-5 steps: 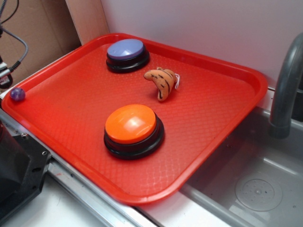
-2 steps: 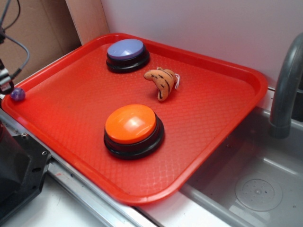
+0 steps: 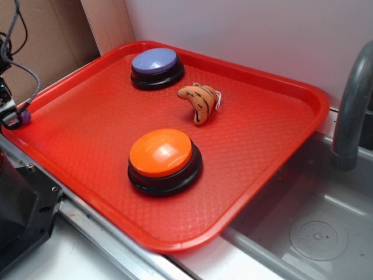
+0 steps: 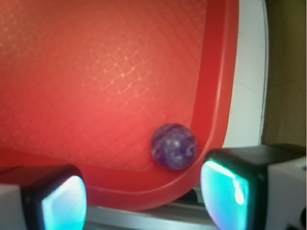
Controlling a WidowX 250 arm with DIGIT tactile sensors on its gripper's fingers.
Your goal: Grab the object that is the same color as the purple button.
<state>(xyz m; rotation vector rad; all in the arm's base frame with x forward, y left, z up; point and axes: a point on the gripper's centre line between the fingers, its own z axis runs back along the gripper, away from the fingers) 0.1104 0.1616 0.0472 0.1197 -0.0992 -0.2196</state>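
Fig. — Gripper above tray corner, purple ball below; risks first, then materials, largest item to smallest.

Risks (judged): the ball (image 4: pixel 174 146) sits in the curved corner of the tray (image 3: pixel 262 151), touching or nearly touching the raised rim. Ext. view shows only a sliver of purple at the tray's left corner, beside the gripper (image 3: pixel 13 116). Wrist view: gripper (image 4: pixel 144 196) fingers spread apart, one pad each side, nothing between them; ball lies ahead of the gap, nearer the right pad. On descent that pad could land on the rim, since the corner leaves little room. A round, glossy ball may also squirt out under an off-centre pinch and roll across the tray.

Materials/shapes: tray — red rigid plastic, diamond-embossed floor, smooth rounded lip. Orange button (image 3: pixel 163 158) and purple button (image 3: pixel 155 65) — domed smooth tops on black round bases, well apart. Plush toy (image 3: pixel 200 101) — soft, curved, orange w/ dark stripes, between the buttons. Ball — small marbled purple sphere, shiny.
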